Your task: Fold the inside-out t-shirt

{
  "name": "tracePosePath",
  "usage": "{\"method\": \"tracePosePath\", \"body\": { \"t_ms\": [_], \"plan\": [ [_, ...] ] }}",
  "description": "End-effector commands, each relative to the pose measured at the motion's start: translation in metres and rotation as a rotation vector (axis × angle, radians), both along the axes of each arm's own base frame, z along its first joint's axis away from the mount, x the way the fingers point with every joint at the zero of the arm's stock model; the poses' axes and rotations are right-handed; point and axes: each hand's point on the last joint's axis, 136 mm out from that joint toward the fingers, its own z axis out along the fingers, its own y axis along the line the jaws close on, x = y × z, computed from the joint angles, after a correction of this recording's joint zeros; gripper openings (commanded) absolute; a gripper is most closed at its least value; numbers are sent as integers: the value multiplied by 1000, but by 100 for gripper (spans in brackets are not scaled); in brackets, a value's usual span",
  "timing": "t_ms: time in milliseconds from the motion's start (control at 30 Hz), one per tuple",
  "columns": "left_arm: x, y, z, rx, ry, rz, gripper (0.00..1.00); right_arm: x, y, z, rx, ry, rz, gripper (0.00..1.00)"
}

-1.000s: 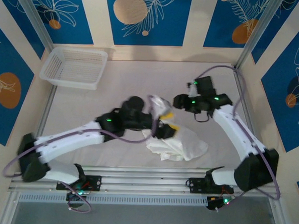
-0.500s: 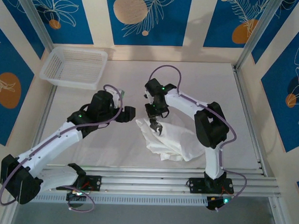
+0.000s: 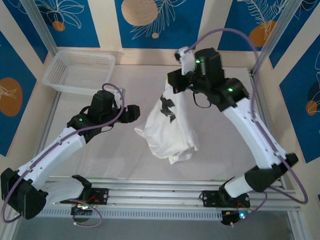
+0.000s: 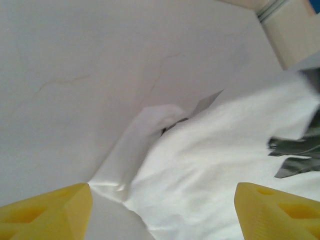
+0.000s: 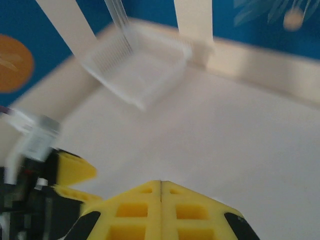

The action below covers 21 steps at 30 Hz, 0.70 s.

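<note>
- inside-out t-shirt: white cloth hanging in a long wrinkled drape near the middle of the counter. its top is pinched up high, and its lower end looks bunched on the surface.
- right gripper: raised above the counter, jaws pressed together. from overhead it is clamped on the top of the t-shirt. its wrist view shows the yellow fingers meeting with no gap.
- left gripper: jaws spread wide and holding nothing, just beside the drape's left edge. in its wrist view the t-shirt lies between the spread fingers.
- a dark mark shows on the upper cloth; what it is cannot be told.
- white mesh basket: far left corner, well apart from the shirt.
- handling, as judged: thin, light and limp, so it sags from any single pinch and holds no shape. grips look best placed at a seam, hem or shoulder edge, with two spread holds to open it flat.
- change from half a second ago: the shirt then lay heaped on the counter under a downward-pointing right gripper. it is now lifted and stretched tall. the left gripper has kept close to its former place.
</note>
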Motion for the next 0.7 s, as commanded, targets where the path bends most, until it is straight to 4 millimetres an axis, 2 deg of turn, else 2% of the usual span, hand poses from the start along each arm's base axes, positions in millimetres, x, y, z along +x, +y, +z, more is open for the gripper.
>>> {"method": "tracePosePath", "body": {
  "t_ms": [0, 33, 100, 167, 233, 333, 400, 433, 467, 500, 533, 600, 667],
  "plan": [
    [-2, -15, 36, -65, -122, -116, 76, -14, 3, 39, 76, -116, 82, 0],
    [-4, -23, 39, -90, -135, -160, 76, -18, 3, 39, 82, -124, 96, 0],
    [-9, -34, 42, -137, -144, -218, 77, -21, 4, 23, 72, -106, 116, 0],
    [-9, -34, 40, -146, -137, -213, 77, -25, 4, -10, 44, -30, 131, 0],
    [-8, -29, 36, -129, -133, -185, 78, -34, -4, -58, -6, 75, 111, 0],
    [-8, -21, 32, -104, -142, -155, 78, -47, -44, -150, -56, 207, -100, 0],
    [-6, -19, 27, -86, -143, -147, 78, -68, -82, -213, 18, 294, -284, 0],
    [-5, -18, 24, -76, -137, -140, 78, -78, -100, -234, 59, 326, -360, 3],
    [-3, -18, 21, -64, -127, -135, 78, -88, -119, -248, 118, 350, -440, 19],
    [-2, -18, 18, -52, -113, -133, 78, -96, -131, -252, 168, 350, -474, 36],
    [0, -18, 15, -44, -100, -133, 78, -100, -135, -249, 197, 339, -472, 45],
    [4, -22, 2, -34, -60, -139, 78, -101, -138, -237, 196, 327, -444, 52],
    [6, -32, -11, -34, -3, -171, 78, -94, -133, -232, 153, 384, -409, 53]
  ]
}}
